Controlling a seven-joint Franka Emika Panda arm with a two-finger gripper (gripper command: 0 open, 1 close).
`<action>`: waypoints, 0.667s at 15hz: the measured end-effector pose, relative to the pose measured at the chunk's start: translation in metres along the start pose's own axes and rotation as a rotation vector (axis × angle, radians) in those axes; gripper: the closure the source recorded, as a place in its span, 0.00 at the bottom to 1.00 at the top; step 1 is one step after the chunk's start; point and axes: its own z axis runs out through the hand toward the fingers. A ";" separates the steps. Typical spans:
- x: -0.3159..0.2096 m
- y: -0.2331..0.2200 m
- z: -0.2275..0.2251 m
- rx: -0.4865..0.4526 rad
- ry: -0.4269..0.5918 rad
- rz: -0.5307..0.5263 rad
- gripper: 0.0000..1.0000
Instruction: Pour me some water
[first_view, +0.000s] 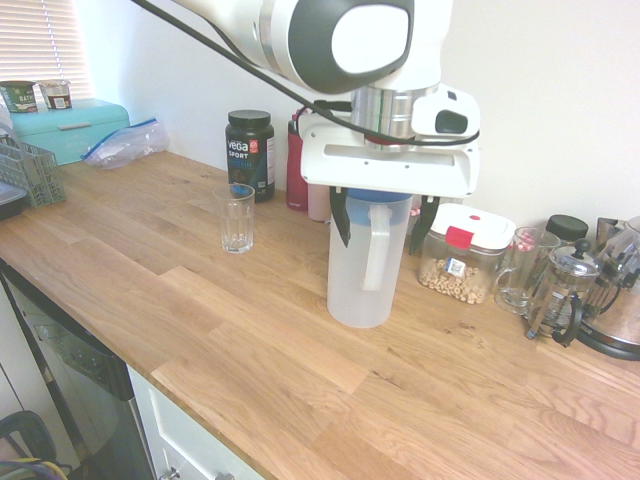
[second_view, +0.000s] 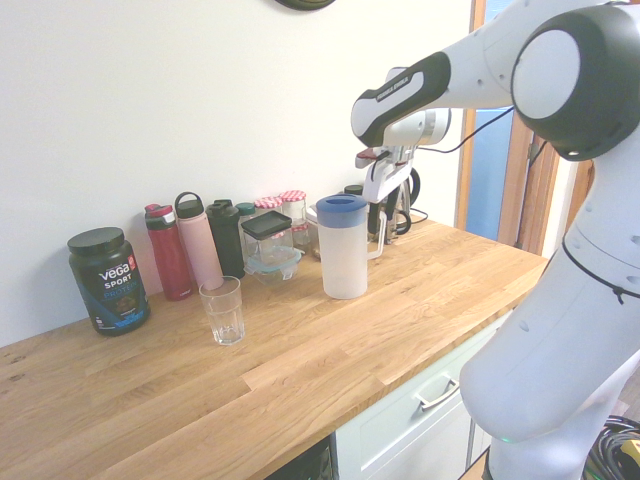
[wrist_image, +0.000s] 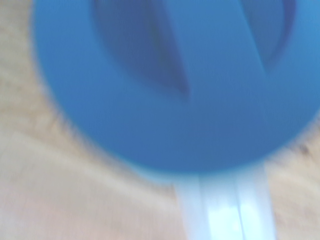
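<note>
The white pitcher (first_view: 360, 265) with its blue lid (second_view: 341, 206) stands upright on the wooden surface (first_view: 300, 360), handle toward the front edge. The end effector (first_view: 385, 220) hangs right over the lid, fingers spread wide to either side, gripping nothing. An empty glass (first_view: 237, 218) waits well apart along the surface. Against the white wall sit a black protein tub (first_view: 250, 152), drink bottles (second_view: 184, 248), a cereal container (first_view: 462, 252) and a French press (first_view: 563, 290).

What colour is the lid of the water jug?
Blue. The lid of the jug shows best in the second exterior view.
</note>
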 end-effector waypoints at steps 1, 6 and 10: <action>0.006 -0.010 0.008 0.003 0.000 -0.001 0.00; 0.024 -0.031 0.020 0.007 -0.001 -0.007 1.00; 0.024 -0.031 0.020 0.007 -0.002 -0.006 1.00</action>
